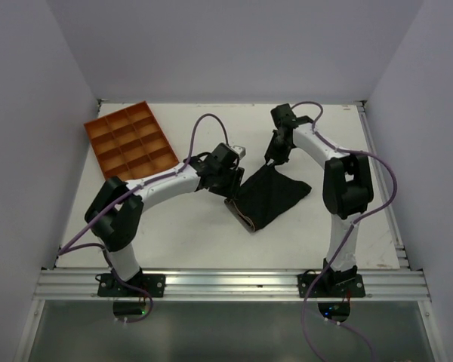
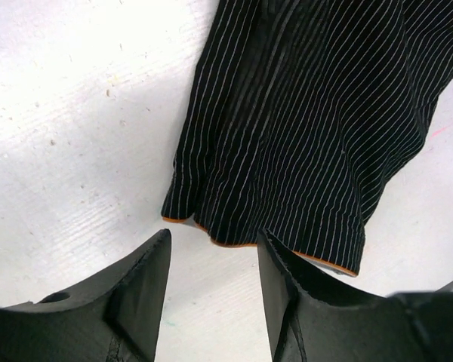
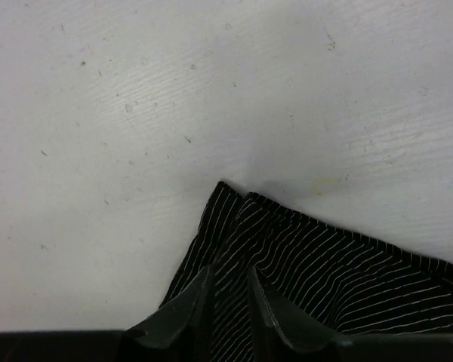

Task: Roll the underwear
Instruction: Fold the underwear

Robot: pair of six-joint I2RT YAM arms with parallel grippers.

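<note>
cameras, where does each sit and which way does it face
top external: above and behind the arm bases, looking down on the table; left arm, right arm, underwear, orange tray show
left wrist: on the left arm, looking down past the left hand at the underwear's orange hem
right wrist: on the right arm, looking down past the right hand at a corner
shared: all three show the underwear

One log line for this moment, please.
stage: not yet rolled | underwear: lying unrolled | left jaws: open, just short of orange-trimmed hem | right jaws: slightly apart over far corner, grip unclear
</note>
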